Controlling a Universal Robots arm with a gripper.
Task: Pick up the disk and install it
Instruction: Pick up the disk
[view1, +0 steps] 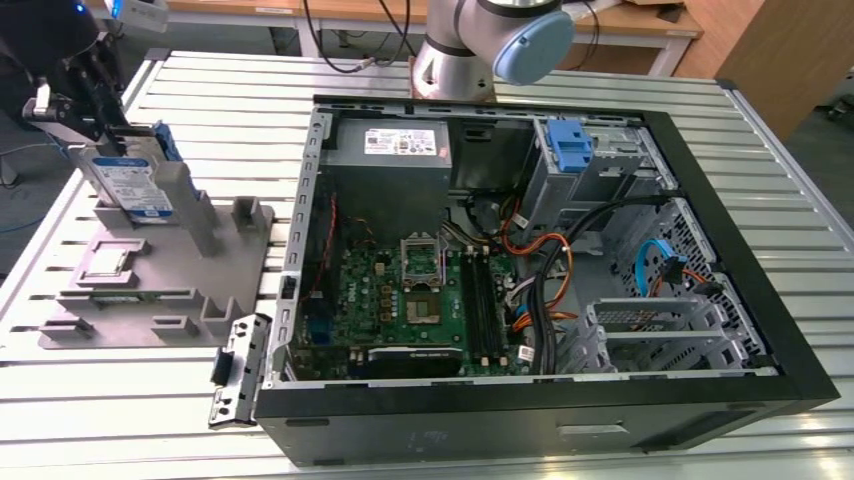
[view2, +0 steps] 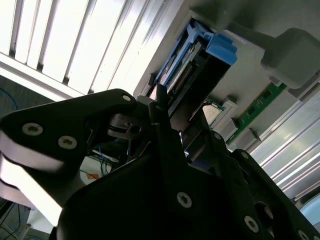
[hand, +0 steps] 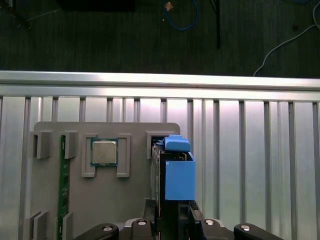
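Silver disk (view1: 131, 188) stands upright in its grey holder (view1: 160, 285), my tool (view1: 100, 138) clamped on top. Case (view1: 534, 425) lies toward the exterior view's right.

The silver metal disk (view1: 134, 185) was stood upright in the grey plastic fixture (view1: 147, 290), to the exterior view's left of the black case (view1: 747, 300).

Bright, even light; strong glare on the table slats (view2: 75, 45)
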